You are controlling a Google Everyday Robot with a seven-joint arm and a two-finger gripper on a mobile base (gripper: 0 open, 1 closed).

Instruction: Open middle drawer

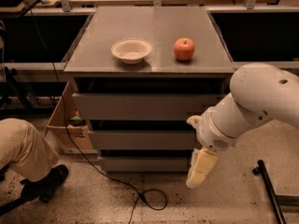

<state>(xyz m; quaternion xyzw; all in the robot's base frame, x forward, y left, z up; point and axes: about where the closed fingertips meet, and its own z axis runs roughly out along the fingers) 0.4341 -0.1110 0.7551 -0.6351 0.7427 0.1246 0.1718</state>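
The grey cabinet (149, 36) has three flat, handleless drawer fronts stacked one above the other. The middle drawer (140, 139) is the front of in-between height, and it looks pushed in. The taller top drawer (140, 106) sits above it and the narrow bottom drawer (140, 163) below it. My gripper (201, 168) is cream-coloured and hangs pointing down from the white arm (252, 101). It is in front of the cabinet's lower right corner, level with the middle drawer and at that drawer's right end.
A white bowl (131, 50) and a red apple (184, 49) stand on the cabinet top. A cardboard box (65, 120) sits at the cabinet's left. A person's leg and shoe (28, 157) are at lower left. A black cable (140, 195) lies on the floor, and a black bar (271, 190) at lower right.
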